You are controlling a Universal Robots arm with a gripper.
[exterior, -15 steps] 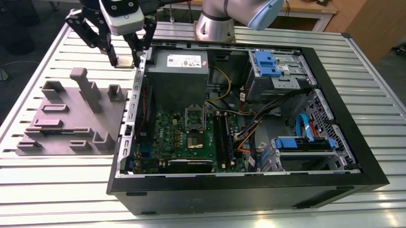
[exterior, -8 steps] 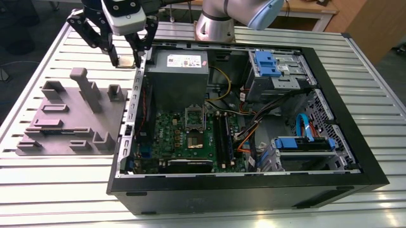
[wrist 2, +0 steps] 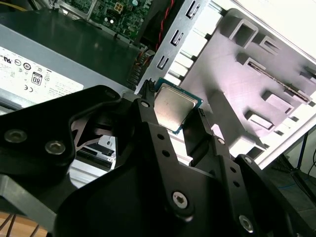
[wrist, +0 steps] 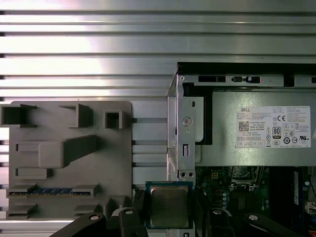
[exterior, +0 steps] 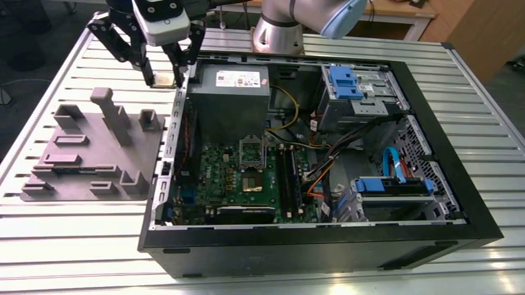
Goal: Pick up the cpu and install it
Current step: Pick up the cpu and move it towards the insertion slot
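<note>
The cpu, a small square chip with a dull silver top and a green rim, hangs in the air between my fingers. My gripper is shut on it, holding it by two opposite edges. In the exterior view it hovers over the far left corner of the open computer case, between the case wall and the grey holder plate. Both wrist views show the cpu flat and level between the black fingers. The motherboard lies in the case with its socket open.
A large grey power supply box with a white label sits in the case close beside the gripper. The holder plate carries upright posts and a memory stick. Cables and blue drive brackets fill the case's right side.
</note>
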